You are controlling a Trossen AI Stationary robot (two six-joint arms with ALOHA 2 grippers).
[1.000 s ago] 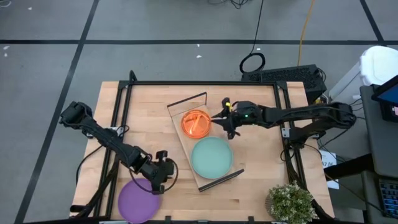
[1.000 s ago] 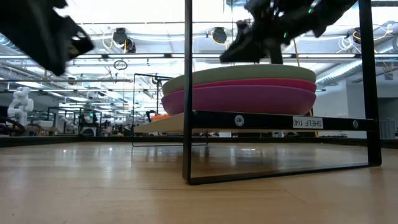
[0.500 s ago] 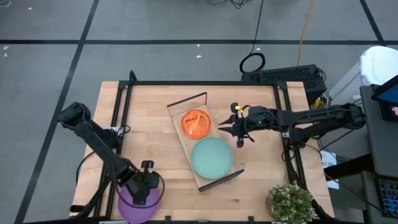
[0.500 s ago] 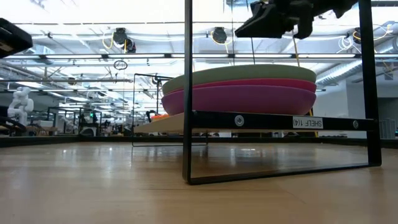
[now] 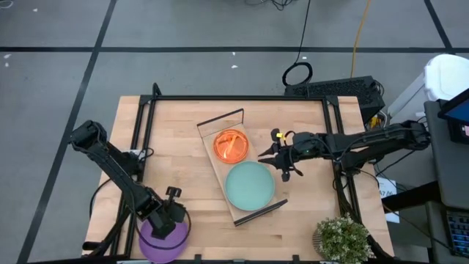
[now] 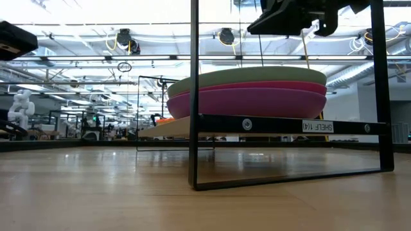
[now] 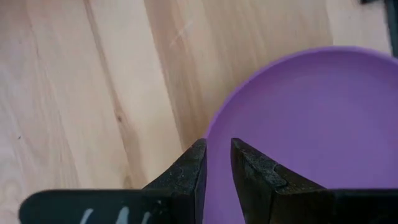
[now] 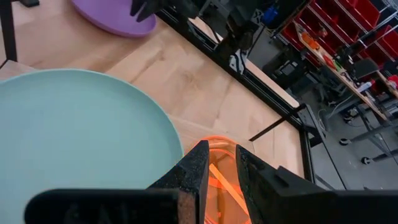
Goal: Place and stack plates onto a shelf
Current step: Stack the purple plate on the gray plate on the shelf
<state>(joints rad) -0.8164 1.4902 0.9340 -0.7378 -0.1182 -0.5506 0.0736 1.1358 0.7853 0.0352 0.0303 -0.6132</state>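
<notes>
On the shelf point(image 5: 236, 179) I count two spots in use: a stack of three large plates, teal plate point(image 5: 249, 185) on top with a pink-red plate point(image 6: 257, 86) and a magenta plate point(image 6: 250, 102) under it as the low view shows, and beside it one small orange plate point(image 5: 231, 144) at the shelf's far end. A fourth large one, the purple plate point(image 5: 163, 238), lies off the shelf at the near left corner of the desk point(image 5: 176, 139). My left pincer point(image 5: 170, 219) sits over that purple plate's rim, fingers nearly together with only a thin gap, not clamped on it. My right pincer point(image 5: 282, 155) hovers just beside the shelf's right edge, fingers likewise close together, holding nothing.
</notes>
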